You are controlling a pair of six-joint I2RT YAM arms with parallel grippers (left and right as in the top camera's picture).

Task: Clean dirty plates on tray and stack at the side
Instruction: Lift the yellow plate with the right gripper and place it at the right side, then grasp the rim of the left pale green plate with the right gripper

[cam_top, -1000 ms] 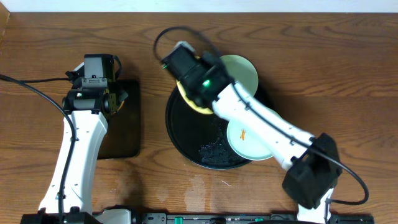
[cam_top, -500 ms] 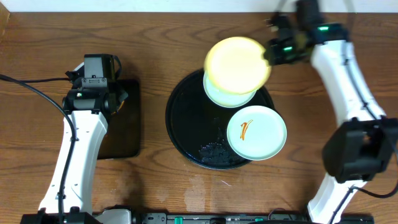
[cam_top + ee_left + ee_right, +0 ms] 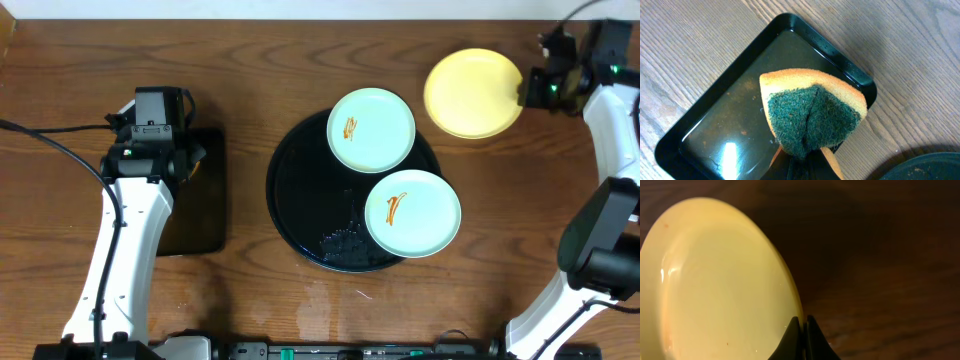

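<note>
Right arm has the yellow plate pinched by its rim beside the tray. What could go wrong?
1. The right gripper pinches the yellow plate only at its thin rim; it may slip or tilt on release.
2. The lower mint plate seems to overhang the rim of the tray; wiping it with the sponge could tip it.

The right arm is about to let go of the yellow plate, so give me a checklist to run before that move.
1. Right gripper grip on yellow plate: ok, shut on its rim.
2. Yellow plate off the round tray: ok, beyond its right edge, above the table.
3. Plate resting on table: cannot tell.
4. Yellow plate clean: ok, no smear visible.
5. Left gripper holding sponge: ok, pinched above the small tray.
6. Green plates cleaned: not ok, both on the round tray with orange smears.
</note>
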